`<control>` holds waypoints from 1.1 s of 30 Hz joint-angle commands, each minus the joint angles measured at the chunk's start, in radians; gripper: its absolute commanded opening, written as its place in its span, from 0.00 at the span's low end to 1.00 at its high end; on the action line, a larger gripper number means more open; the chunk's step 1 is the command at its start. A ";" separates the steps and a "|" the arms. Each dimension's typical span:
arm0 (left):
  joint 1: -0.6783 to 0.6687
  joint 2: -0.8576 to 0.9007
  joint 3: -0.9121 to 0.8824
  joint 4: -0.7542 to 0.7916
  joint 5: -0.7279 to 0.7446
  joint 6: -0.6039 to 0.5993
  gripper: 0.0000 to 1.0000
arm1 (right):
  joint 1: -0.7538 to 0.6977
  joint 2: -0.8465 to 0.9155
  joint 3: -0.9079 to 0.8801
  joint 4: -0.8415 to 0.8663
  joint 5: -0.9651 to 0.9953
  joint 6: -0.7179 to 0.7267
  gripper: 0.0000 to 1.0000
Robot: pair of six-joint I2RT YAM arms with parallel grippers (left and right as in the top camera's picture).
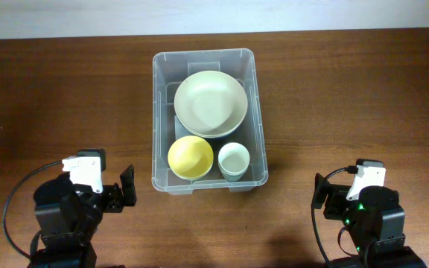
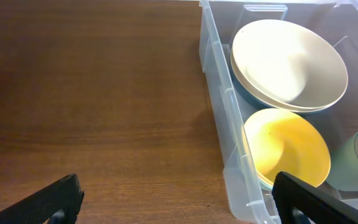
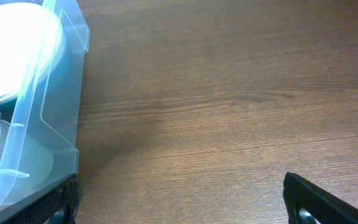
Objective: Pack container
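The clear plastic container [image 1: 158, 112] stands at the table's middle. Inside lie a large pale green bowl [image 1: 210, 103] at the far end, a yellow bowl [image 1: 191, 157] at the near left and a pale green cup [image 1: 234, 160] at the near right. My left gripper [image 1: 114, 190] is open and empty, near the table's front edge, left of the container. My right gripper [image 1: 332, 195] is open and empty, right of the container. The left wrist view shows the container [image 2: 219, 106], large bowl [image 2: 288, 62] and yellow bowl [image 2: 288, 146]. The right wrist view shows the container's wall [image 3: 48, 106].
Dark wooden table [image 1: 65, 104] all round the container. A pale wall strip runs along the table's far edge [image 1: 214, 15]. Black cables loop beside each arm base.
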 commanded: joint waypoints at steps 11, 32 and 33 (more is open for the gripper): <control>0.006 -0.004 -0.010 -0.002 -0.007 0.016 1.00 | -0.006 -0.040 -0.011 -0.022 0.016 -0.016 0.99; 0.006 -0.004 -0.010 -0.002 -0.007 0.016 1.00 | -0.056 -0.455 -0.371 0.413 -0.042 -0.233 0.99; 0.006 -0.004 -0.010 -0.002 -0.007 0.016 1.00 | -0.066 -0.455 -0.409 0.496 -0.047 -0.234 0.99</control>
